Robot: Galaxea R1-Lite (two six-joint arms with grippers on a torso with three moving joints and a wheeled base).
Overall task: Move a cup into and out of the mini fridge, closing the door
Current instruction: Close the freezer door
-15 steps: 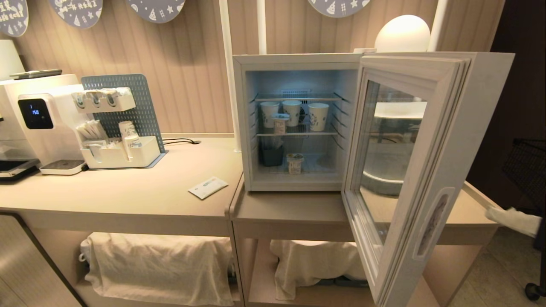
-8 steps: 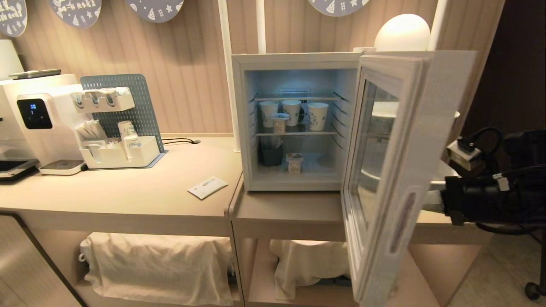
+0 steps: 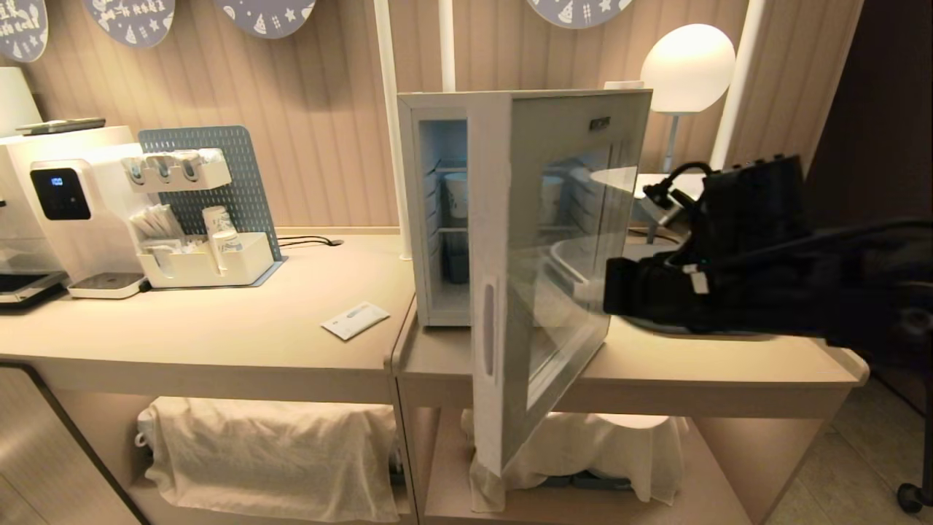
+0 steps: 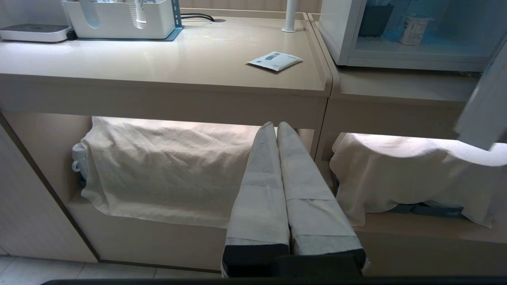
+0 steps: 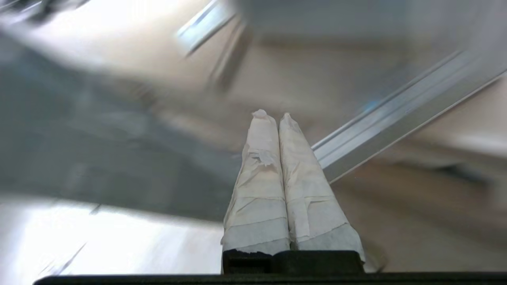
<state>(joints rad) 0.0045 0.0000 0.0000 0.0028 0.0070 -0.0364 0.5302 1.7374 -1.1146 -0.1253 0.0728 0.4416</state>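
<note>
Head view: fridge [image 3: 437,211] on the right counter [image 3: 656,357]; door [image 3: 543,277] half open, swung across the opening, hiding most of the shelves; paper cup [image 3: 458,193] shows in the gap. Right arm [image 3: 758,284] reaches at the glass from outside. Sachet [image 3: 356,320], organiser [image 3: 208,266], dispenser [image 3: 69,211] on the left counter; lamp [image 3: 687,69] behind.
Left wrist view: left gripper [image 4: 277,126] pressed together, empty, low before cloth [image 4: 158,170] under the counter; cup [image 4: 412,28] on the fridge floor.
Right wrist view: right gripper [image 5: 270,115] closed, empty, tips near the blurred door frame [image 5: 400,122]
</note>
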